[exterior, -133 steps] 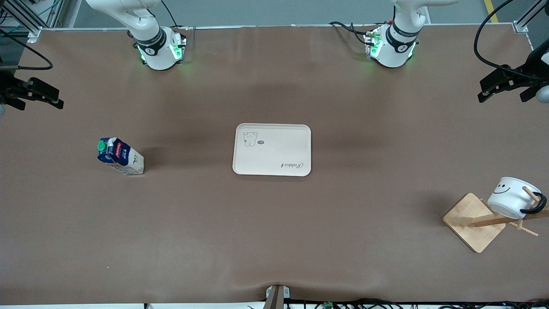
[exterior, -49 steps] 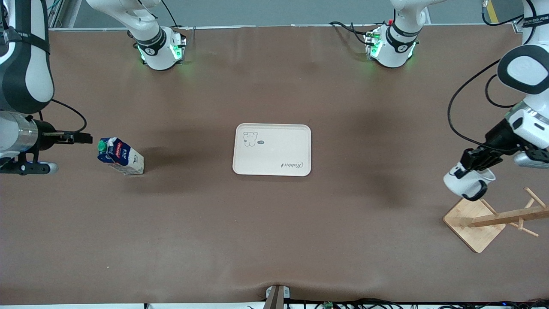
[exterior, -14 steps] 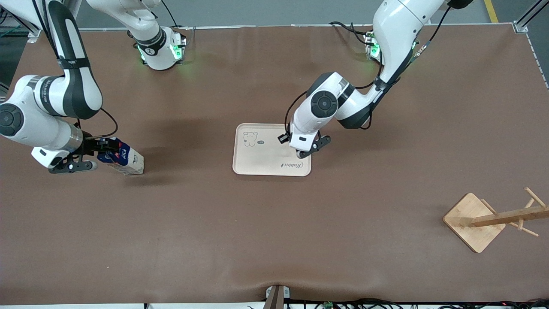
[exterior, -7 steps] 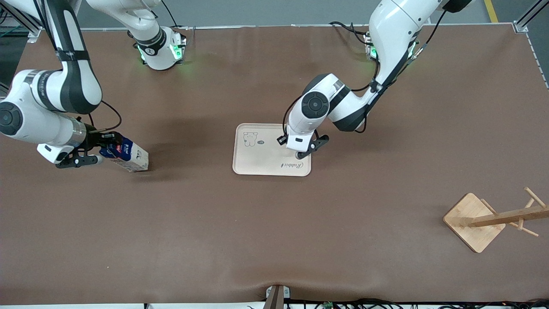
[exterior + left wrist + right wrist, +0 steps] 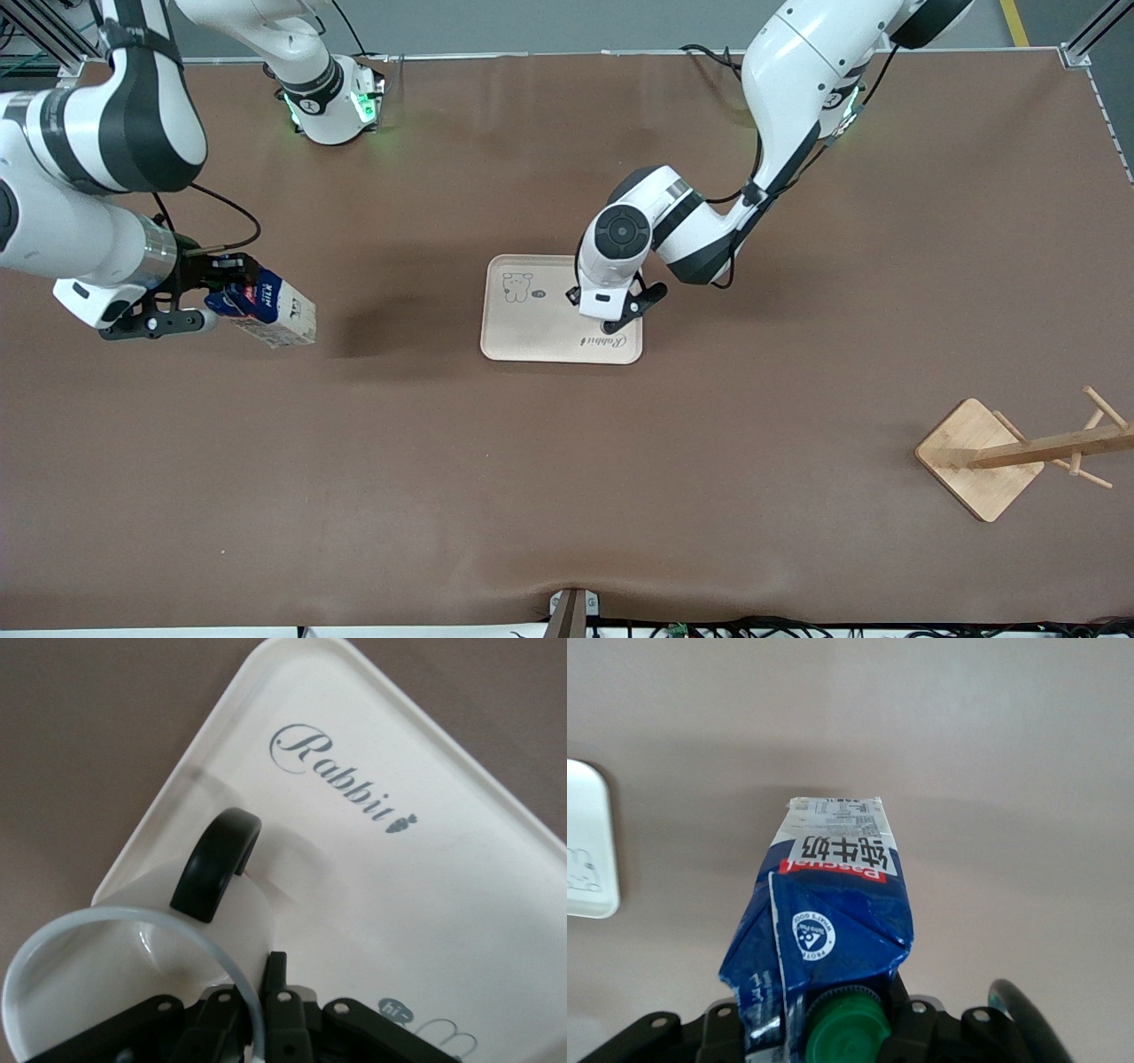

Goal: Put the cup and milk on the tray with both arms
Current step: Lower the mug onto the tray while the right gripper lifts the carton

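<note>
The cream tray [image 5: 532, 332] lies at the table's middle. My left gripper [image 5: 608, 312] is low over the tray's back right part in the front view, shut on the rim of the white cup [image 5: 106, 992]. The front view hides the cup under the hand. In the left wrist view [image 5: 262, 981] one finger is inside the rim and one outside, the black handle [image 5: 217, 864] points away, and the tray [image 5: 425, 886] lies just below; I cannot tell if the cup touches it. My right gripper [image 5: 215, 297] is shut on the milk [image 5: 275, 310] by its green-capped top [image 5: 846, 1032], holding it tilted above the table.
A wooden mug rack [image 5: 979, 456] with bare pegs stands at the left arm's end of the table, nearer to the front camera than the tray. A corner of the tray [image 5: 589, 842] shows in the right wrist view, off to the side of the carton [image 5: 833, 912].
The right gripper has lifted the milk off the table and moved it a little toward the tray. The left gripper, having taken the cup off the rack, has moved far inward over the tray.
</note>
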`<state>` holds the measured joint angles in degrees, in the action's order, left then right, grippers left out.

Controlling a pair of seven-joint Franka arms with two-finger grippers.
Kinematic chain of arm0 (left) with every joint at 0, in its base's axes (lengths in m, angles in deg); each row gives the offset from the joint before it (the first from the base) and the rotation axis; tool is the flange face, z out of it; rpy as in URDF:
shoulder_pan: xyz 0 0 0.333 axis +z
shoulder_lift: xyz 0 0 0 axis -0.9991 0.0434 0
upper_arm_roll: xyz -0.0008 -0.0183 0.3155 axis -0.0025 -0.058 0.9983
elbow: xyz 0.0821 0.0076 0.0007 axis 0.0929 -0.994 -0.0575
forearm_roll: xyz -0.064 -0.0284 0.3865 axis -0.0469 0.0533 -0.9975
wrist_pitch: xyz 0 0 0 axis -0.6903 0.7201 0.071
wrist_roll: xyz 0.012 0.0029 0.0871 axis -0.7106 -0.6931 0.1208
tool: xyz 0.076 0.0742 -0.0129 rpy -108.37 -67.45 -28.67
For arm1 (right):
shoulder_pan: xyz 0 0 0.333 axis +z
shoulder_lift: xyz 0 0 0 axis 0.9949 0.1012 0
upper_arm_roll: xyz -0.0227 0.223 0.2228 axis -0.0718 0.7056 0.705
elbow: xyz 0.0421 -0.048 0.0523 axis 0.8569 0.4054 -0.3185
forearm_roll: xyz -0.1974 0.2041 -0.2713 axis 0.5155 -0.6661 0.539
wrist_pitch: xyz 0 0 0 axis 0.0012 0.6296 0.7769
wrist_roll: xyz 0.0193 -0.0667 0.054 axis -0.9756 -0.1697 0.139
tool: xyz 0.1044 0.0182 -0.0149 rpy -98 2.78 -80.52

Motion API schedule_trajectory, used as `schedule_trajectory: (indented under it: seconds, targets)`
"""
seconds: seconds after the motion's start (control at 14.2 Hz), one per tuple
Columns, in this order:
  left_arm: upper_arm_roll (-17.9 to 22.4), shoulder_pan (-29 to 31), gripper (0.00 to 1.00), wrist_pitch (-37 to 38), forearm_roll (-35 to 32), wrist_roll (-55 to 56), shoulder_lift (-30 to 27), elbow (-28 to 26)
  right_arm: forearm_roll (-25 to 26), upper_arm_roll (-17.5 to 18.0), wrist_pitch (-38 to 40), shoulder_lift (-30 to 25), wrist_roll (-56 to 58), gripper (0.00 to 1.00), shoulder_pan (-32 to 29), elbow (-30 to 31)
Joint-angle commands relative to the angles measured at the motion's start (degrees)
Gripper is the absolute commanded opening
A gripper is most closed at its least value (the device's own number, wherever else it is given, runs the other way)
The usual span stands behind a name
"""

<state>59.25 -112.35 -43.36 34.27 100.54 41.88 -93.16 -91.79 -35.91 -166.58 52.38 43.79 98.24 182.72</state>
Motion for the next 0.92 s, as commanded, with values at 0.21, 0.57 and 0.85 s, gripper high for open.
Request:
schedule_trajectory:
  seconds: [0.21,0.57,0.85]
  targets:
    - [2.01,-2.5,0.0,2.66,-1.52,2.66,1.78,3.1,-0.86,-0.35,1.51,0.53,-2.13,0.0,2.12,-5.97]
    - [2.36,-2.5,0.0,2.66,-2.4,2.66,2.75,4.51,-4.96,-0.35,2.64,2.46,-4.69,0.0,1.77,-11.85]
    - [2.45,-2.5,0.75,2.66,-2.48,2.66,2.49,5.3,-13.96,-0.52,3.09,3.42,-5.21,0.0,2.64,-12.22]
